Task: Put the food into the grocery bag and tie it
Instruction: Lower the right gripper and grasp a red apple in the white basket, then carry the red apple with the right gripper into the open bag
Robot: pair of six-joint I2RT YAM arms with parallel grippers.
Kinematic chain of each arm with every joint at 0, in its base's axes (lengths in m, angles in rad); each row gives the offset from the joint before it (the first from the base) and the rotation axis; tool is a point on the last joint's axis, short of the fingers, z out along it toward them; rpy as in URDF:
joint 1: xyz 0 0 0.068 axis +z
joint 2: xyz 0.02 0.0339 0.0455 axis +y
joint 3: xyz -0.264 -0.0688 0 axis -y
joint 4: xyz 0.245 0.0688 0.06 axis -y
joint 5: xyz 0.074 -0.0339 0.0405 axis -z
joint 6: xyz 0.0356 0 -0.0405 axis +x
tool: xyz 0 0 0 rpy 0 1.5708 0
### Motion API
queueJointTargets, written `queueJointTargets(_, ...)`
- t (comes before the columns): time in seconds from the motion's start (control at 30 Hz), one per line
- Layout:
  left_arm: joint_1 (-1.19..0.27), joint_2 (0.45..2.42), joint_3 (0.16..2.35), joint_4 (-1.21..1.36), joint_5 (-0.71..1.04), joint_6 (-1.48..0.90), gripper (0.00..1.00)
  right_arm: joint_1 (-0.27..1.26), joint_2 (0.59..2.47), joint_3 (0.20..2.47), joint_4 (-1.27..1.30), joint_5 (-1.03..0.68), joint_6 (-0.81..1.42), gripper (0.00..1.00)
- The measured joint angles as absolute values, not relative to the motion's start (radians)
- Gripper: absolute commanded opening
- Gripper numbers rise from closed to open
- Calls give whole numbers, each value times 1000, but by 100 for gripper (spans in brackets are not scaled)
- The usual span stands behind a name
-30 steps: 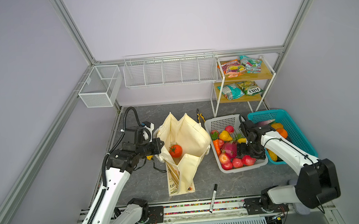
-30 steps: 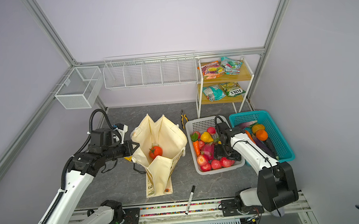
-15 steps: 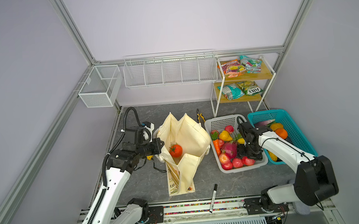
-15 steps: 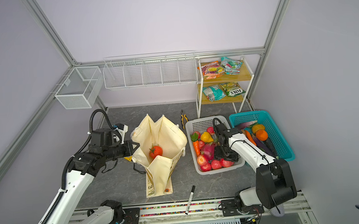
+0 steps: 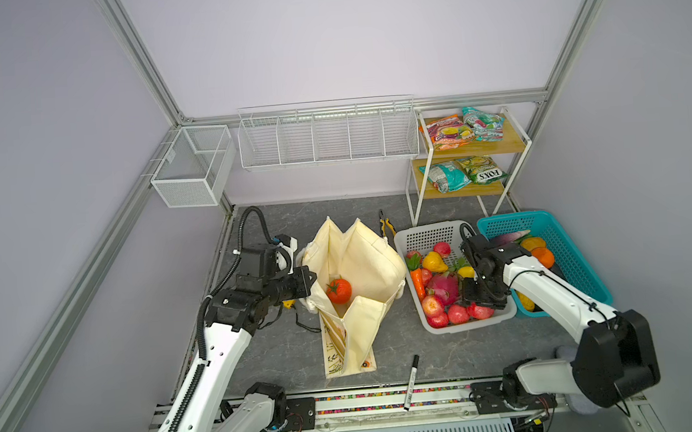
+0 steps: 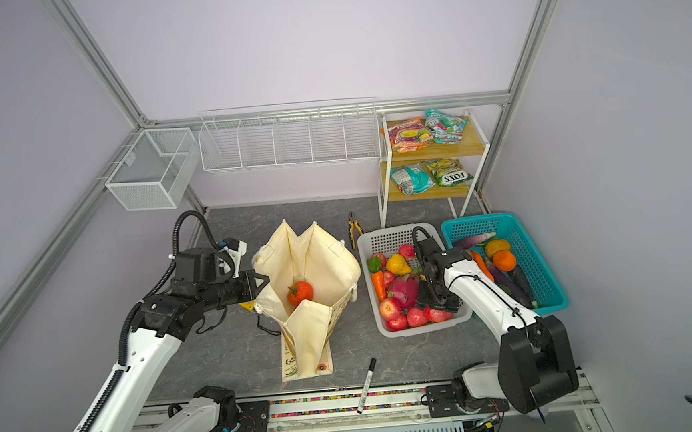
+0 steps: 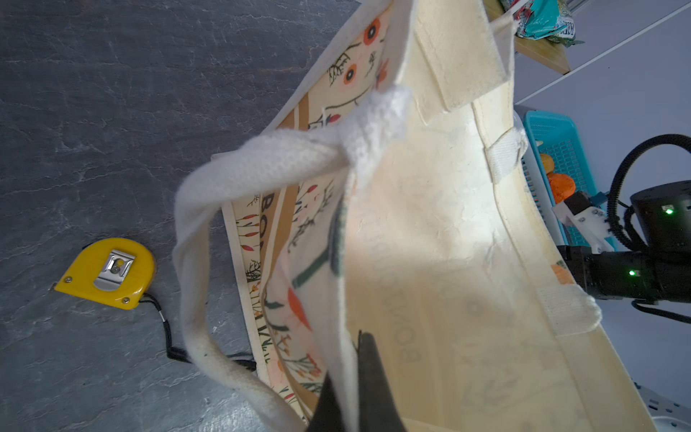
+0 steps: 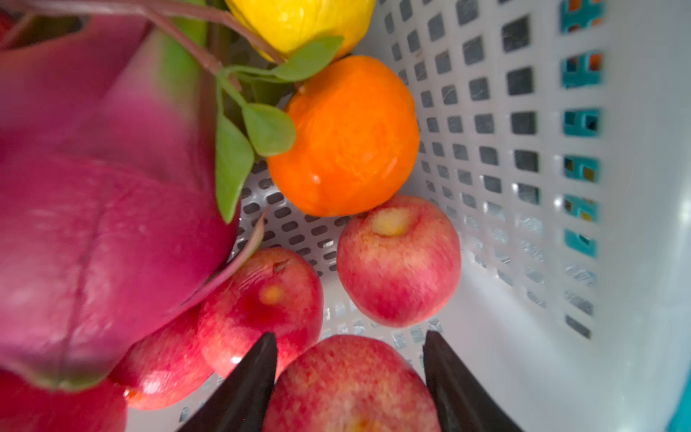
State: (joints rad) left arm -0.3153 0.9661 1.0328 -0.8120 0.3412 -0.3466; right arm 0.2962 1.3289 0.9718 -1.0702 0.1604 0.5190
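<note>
The cream floral grocery bag stands open mid-table with a red-orange tomato inside. My left gripper is shut on the bag's rim beside a white rope handle. My right gripper is down in the white basket, open, with its fingers close on either side of a red apple. An orange lies just beyond, and a yellow pear sits further back. An orange-purple snack packet lies on the top shelf.
The white basket also holds a pink dragon fruit, a carrot and more apples. A teal basket stands right of it. Pliers, a yellow tape measure and a black marker lie around the bag.
My right gripper has dropped toward the front of the white basket and its jaws have narrowed around a red apple. The left arm and the bag have not moved.
</note>
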Motion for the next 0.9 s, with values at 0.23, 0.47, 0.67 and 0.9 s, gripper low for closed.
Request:
queueJointTargets(0.23,-315,966,1033,-812,341,-347,0,296,1262,1031,-1137,168,519,52)
queueJointTargets(0.47,-315,966,1033,-813,342,-346,0,299,1232,1171,-1194,168,519,52)
queueJointTargets(0.67,-315,972,1038,-815,350,-337,0,351,1216,1303,-1210,148,515,52)
queueJointTargets(0.9,-315,980,1047,-822,366,-327,0,483,1239,1461,-1208,134,516,51)
